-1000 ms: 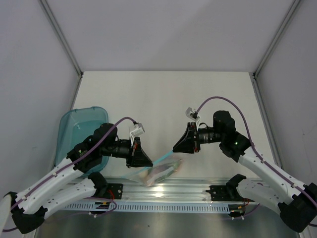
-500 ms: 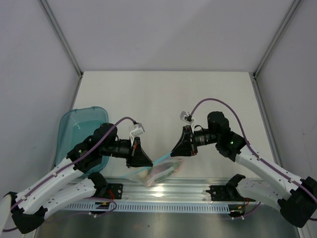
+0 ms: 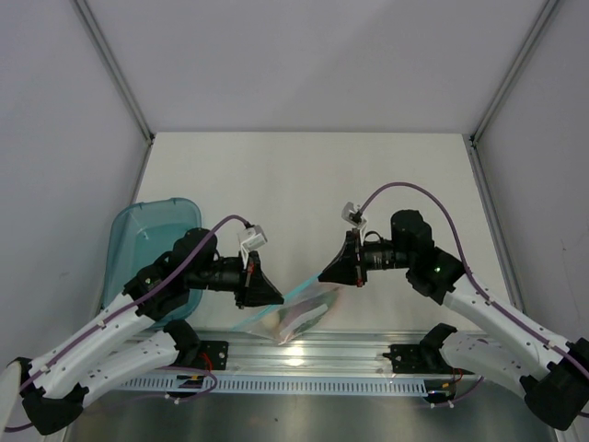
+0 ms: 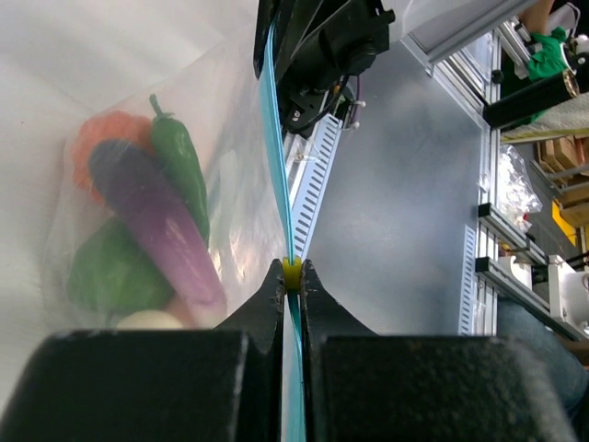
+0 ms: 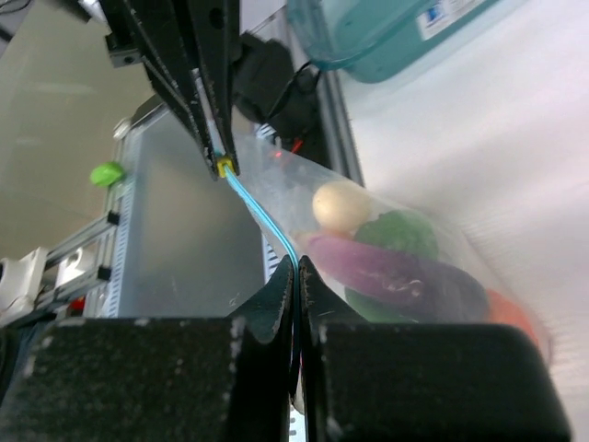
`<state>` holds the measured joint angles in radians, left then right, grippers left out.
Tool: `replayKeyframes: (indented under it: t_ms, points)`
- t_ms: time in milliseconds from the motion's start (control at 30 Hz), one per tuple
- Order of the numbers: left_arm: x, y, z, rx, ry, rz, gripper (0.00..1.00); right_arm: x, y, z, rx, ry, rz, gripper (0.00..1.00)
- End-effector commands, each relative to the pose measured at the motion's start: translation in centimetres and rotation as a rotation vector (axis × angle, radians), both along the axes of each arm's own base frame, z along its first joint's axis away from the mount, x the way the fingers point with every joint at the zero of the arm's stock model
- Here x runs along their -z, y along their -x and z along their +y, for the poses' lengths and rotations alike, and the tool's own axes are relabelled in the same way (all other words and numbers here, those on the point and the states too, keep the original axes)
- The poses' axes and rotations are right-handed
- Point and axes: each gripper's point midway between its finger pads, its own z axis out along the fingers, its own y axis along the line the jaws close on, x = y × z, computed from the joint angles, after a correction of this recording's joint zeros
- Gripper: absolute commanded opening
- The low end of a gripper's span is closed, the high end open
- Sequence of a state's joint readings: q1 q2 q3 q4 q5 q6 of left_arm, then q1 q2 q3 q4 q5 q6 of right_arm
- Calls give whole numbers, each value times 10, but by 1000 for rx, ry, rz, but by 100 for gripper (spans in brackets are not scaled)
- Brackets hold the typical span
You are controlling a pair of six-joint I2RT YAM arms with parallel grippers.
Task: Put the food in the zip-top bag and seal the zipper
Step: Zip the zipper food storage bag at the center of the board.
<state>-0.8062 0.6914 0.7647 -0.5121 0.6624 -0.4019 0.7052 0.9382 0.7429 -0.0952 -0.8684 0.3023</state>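
The white table [image 3: 304,184] fills the floor of the booth. A teal tray [image 3: 138,230] sits at its left edge, partly under the left arm. Both arms reach inward over the near edge, and the bag [image 3: 296,318] hangs between them just in front of the metal rail.

The bag is clear, floppy plastic, bulging low with the food, and its skin is glossy and wrinkled. From above I cannot tell whether its belly rests on the table.

The zipper [image 4: 274,138] is a thin light-blue strip. It runs taut from one gripper to the other and shows as a single line. The left gripper [image 4: 293,272] has its jaws pressed together on the zipper's slider, partway along. A small yellow bit [image 5: 224,166] shows right at its fingertips. The right gripper [image 5: 296,267] is likewise clamped on the zipper a short way along, with its fingers closed flat against the strip.

All the food sits inside the bag, packed close together:
- A long purple eggplant [image 4: 156,221] lies across the middle.
- A green pepper [image 4: 106,272] is just beside the eggplant.
- An orange fruit [image 4: 106,133] lies behind them at the far end.
- A slim green pod [image 4: 179,166] lies alongside the eggplant.
- A pale egg [image 5: 342,204] is nearest the left gripper.
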Motion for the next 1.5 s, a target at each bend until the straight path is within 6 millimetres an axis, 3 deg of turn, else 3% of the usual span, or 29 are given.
replayKeyframes:
  t_ms: [0,333,1100,1467]
  points:
    - [-5,4,9,-18,-14,2,0,-14,-31,-10,176,-7,-84,0]
    - [-2,8,28,-84,-66,4,1,-3,-46,-22,295,15,-56,0]
    - [0,30,71,-190,-114,15,2,-1,-38,-24,267,-3,-45,0]
    - [-4,32,76,-216,-109,21,2,-3,-36,-24,265,-7,-40,0]
